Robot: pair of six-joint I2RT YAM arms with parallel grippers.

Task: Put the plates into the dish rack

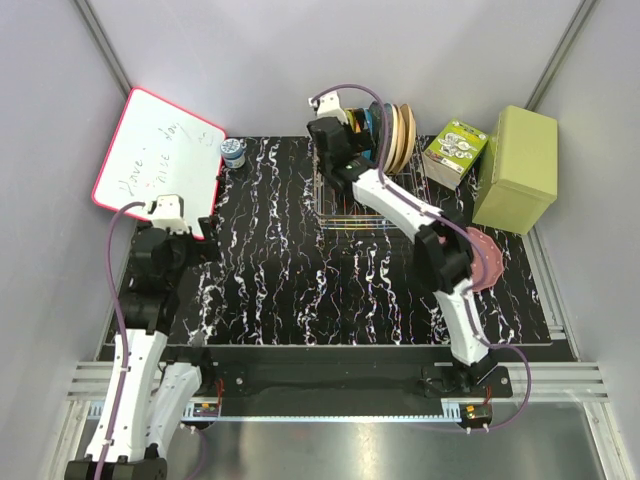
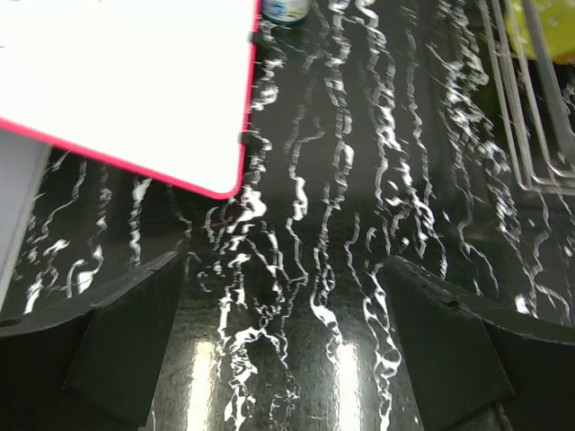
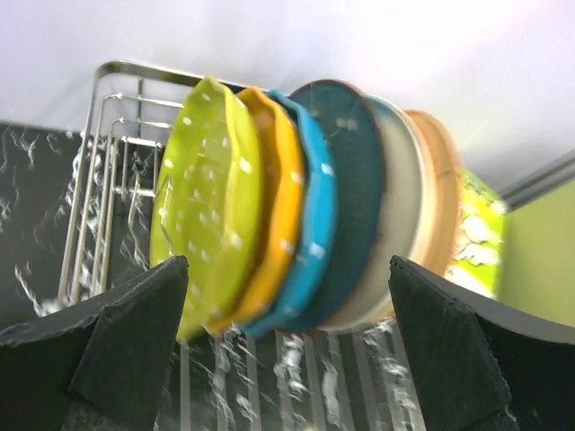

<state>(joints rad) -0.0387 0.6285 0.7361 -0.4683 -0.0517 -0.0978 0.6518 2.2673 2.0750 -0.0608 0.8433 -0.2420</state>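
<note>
The chrome wire dish rack (image 1: 352, 205) stands at the back of the table. In the right wrist view a yellow-green plate (image 3: 202, 197), an orange plate (image 3: 269, 206) and a bright blue plate (image 3: 310, 224) stand upright in the rack (image 3: 99, 180), packed against dark teal, beige and tan plates. My right gripper (image 3: 287, 341) is open just in front of them with nothing between its fingers (image 3: 126, 332). From above, it (image 1: 352, 135) hangs over the rack's far end. The pink plate (image 1: 490, 258) lies flat on the table, partly hidden by the right arm. My left gripper (image 2: 287, 350) is open and empty above the mat.
A red-rimmed whiteboard (image 1: 155, 160) leans at the back left, close to my left gripper (image 1: 185, 232), with a small tin (image 1: 233, 152) beside it. A patterned green carton (image 1: 455, 150) and an olive-green box (image 1: 517, 168) stand right of the rack.
</note>
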